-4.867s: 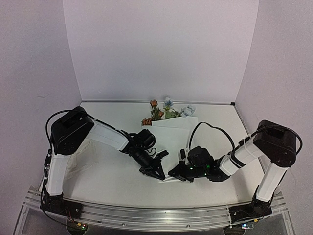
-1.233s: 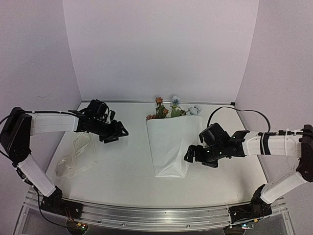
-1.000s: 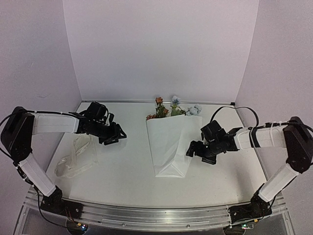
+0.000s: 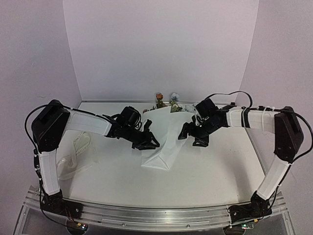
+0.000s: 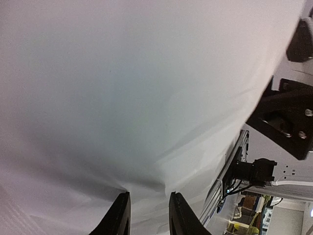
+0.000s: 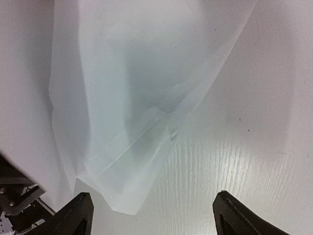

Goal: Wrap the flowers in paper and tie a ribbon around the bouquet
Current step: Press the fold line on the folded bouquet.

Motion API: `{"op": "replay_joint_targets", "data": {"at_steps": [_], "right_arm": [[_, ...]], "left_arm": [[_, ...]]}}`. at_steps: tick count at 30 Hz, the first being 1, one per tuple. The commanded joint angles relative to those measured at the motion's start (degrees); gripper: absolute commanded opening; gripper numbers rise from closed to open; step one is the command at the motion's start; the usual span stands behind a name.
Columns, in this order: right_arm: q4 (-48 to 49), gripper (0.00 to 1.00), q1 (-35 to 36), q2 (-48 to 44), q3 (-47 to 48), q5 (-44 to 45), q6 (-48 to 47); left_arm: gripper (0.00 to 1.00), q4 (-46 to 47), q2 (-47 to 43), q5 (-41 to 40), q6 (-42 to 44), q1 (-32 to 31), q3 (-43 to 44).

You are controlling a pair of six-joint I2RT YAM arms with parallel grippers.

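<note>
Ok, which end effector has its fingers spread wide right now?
The right end effector: its fingers stand far apart over the paper's corner. The left end effector's fingers are nearly together, paper bunched between them.

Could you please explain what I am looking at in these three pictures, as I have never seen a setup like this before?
These are two robot arms bolted at the near edge of a white table, each ending in a two-finger gripper. The wide picture comes from a fixed camera above and behind them. The other two come from small cameras on the wrists, looking past each arm's own fingers. On the table lies white paper folded around flowers, with the blooms peeking out at the far end. A pale ribbon lies loose at the left. The left gripper has its fingers close together at a crease in the paper; whether it truly pinches I cannot tell. The right gripper is wide open over the paper's edge, holding nothing.
</note>
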Motion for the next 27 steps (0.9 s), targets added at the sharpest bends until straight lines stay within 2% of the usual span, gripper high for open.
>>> {"op": "replay_joint_targets", "data": {"at_steps": [1,6,20,27], "right_arm": [[-2.1,0.87,0.5,-8.1,-2.7,0.6,1.9],[0.0,0.81,3.6,-5.9,-1.3,-1.3,4.1],[8.9,0.45,5.2,11.5,6.2,-8.3,14.2],[12.1,0.38,5.8,14.5,4.8,-8.2,16.7]], "left_arm": [[0.27,2.3,3.7,2.8,-0.4,-2.1,2.9],[0.23,3.3,5.9,3.9,-2.1,-2.8,2.1],[0.18,7.1,6.7,4.0,-2.5,-3.6,-0.6],[0.15,9.6,7.6,5.2,-2.8,-3.9,-1.6]]}}
